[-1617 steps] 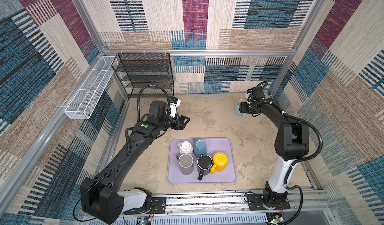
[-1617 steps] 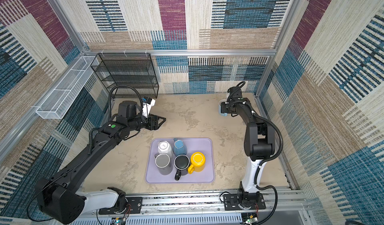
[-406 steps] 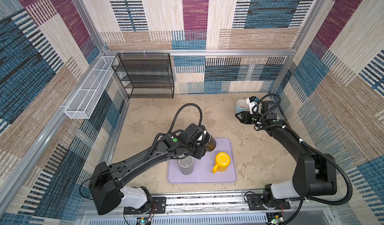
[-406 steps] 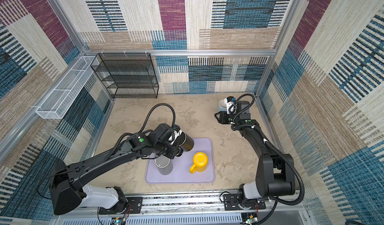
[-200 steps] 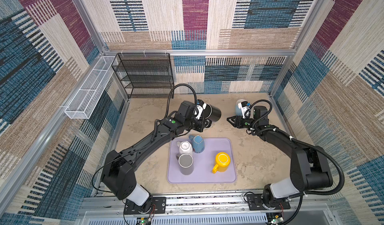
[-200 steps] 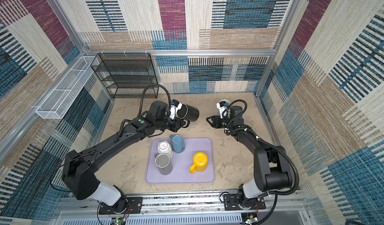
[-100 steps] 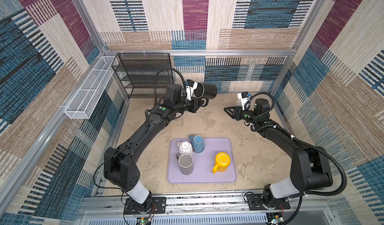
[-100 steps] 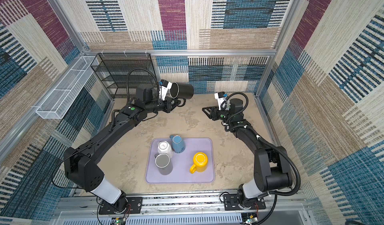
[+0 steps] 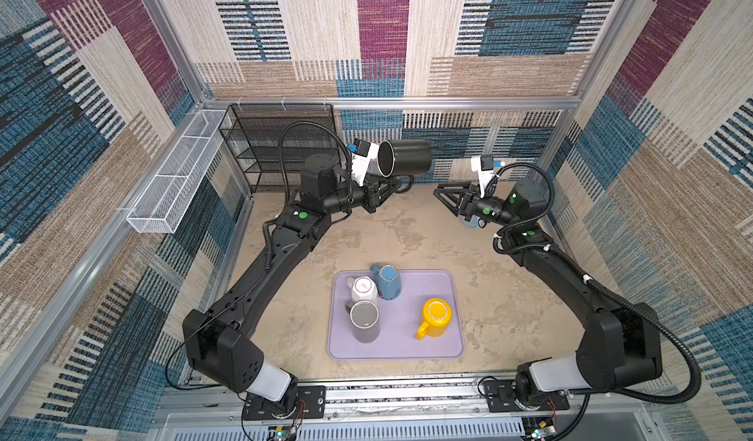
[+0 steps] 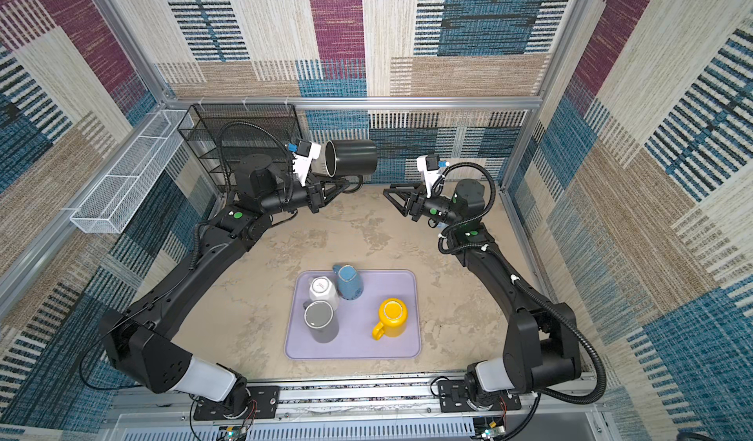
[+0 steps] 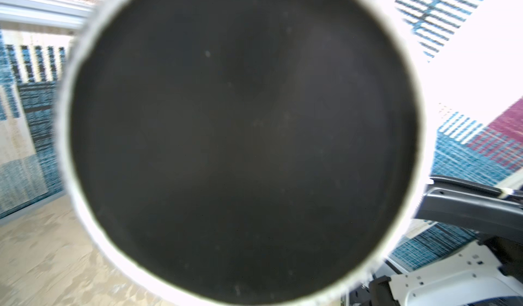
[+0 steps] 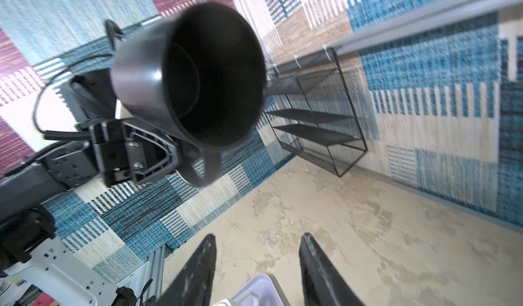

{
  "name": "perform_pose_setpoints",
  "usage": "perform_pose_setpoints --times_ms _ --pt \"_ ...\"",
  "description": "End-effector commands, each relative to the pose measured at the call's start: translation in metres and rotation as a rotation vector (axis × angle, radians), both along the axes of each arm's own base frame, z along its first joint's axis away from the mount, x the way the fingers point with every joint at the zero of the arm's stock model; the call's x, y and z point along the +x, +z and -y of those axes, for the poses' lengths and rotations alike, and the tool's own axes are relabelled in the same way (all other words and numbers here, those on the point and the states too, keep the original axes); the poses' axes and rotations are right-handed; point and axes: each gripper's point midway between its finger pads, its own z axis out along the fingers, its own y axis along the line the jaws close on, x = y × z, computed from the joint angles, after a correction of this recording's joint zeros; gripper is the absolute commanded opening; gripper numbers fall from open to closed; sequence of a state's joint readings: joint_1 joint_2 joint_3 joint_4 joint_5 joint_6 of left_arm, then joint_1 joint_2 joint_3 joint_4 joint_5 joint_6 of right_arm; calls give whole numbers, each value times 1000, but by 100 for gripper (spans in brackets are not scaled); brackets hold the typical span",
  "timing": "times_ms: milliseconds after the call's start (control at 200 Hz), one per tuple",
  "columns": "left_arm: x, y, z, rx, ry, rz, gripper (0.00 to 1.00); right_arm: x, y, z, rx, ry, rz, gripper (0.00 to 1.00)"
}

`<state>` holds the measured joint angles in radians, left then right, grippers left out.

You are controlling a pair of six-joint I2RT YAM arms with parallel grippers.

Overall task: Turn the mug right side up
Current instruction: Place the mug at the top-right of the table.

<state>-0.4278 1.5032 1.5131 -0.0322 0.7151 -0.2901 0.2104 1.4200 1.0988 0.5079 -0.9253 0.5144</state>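
Gripping the black mug [image 9: 405, 157] by its handle in my narrow left jaws, sideways above the table's [image 9: 366, 231] back edge, I should hold it, firmly pinched, for the right arm to turn mouth-up, right jaws part-open and empty nearby.

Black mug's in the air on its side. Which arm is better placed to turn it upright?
Right, probably. The left gripper is shut on the handle of the black mug, but a wrist roll won't right it. The right gripper is open, empty, apart from it.
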Motion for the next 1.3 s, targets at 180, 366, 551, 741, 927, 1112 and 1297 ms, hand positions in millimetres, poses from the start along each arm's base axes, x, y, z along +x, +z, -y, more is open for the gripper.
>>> perform_pose_setpoints --times_ms 180,366,551,741,927,1112,1297 --pt "-38 47 -2 -115 -123 161 0 -34 44 -30 40 163 130 53" --pt "-48 48 -5 -125 -131 162 0 -46 52 -45 53 225 160 53" --pt "-53 49 -6 -146 -137 173 0 -57 59 -56 74 268 185 51" --pt "-54 53 -6 -185 -147 186 0 -66 67 -62 115 291 197 47" --pt "-53 53 -5 -209 -160 186 0 -71 73 -67 143 312 210 45" --pt "-50 51 -5 -222 -145 189 0 -72 79 -67 188 320 209 42" --pt "-50 50 -6 -228 -137 206 0 -75 89 -65 232 325 219 36"
